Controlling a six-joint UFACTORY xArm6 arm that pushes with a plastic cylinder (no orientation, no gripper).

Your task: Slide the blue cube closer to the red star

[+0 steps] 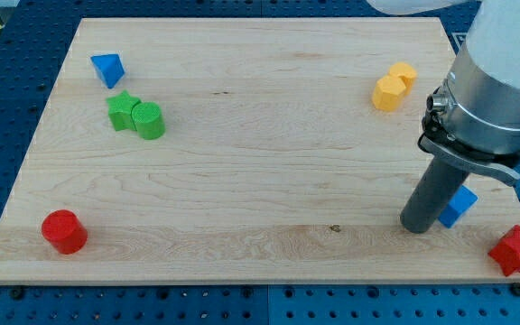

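My tip [417,226] rested on the wooden board [242,162], touching the blue cube [459,204] on its left. The red star [518,250] sat near the cube, toward the view's bottom right. The arm carried no jaws, only a rod.

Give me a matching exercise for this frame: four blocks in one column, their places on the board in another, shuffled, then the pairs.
Blocks:
1. blue cube
2. red star
3. red cylinder
4. green star

Places:
A. bottom left corner of the view
B. touching the green cylinder, upper left
C. bottom right corner, at the board's edge
D. just right of my tip

Pairs: 1-D, 2-C, 3-A, 4-B
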